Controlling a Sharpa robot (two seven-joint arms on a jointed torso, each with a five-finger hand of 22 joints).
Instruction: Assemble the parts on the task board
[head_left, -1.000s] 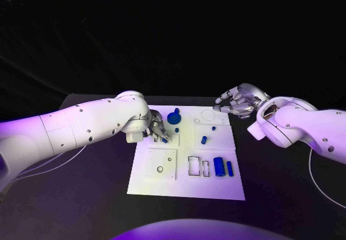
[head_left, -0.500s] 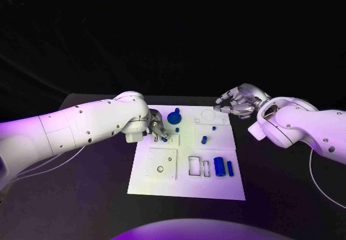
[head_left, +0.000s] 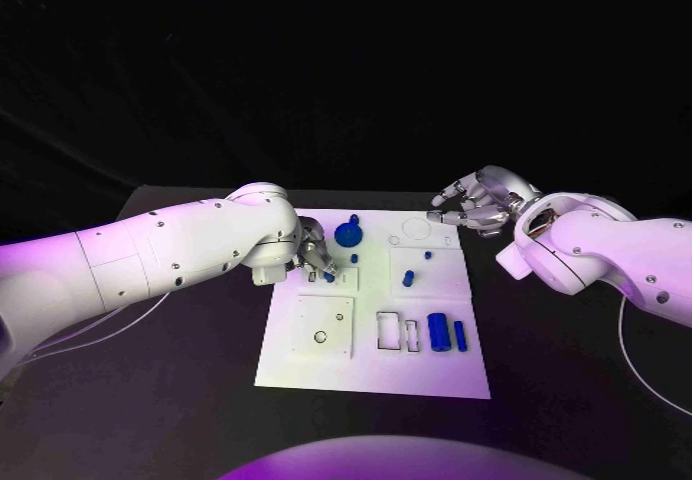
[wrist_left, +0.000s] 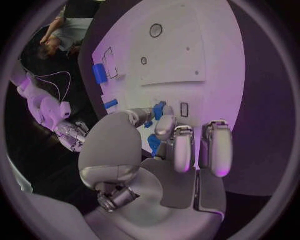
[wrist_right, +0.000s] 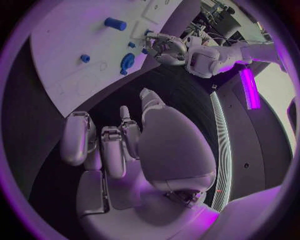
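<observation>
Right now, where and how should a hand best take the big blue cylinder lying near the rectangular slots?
Probably pinch the big blue cylinder across its round middle, coming from above. It lies flat on the task board, with a thinner blue rod close beside it, leaving little side room.

A robotics lab or test cell, set up for trials rather than daily work. A black table (head_left: 173, 400) stands against a dark backdrop and carries a white task board (head_left: 372, 368) cut with outlined recesses. Cables (wrist_left: 47, 80) trail beside it, and equipment clutter (wrist_right: 219, 12) stands at the room's edge.
</observation>
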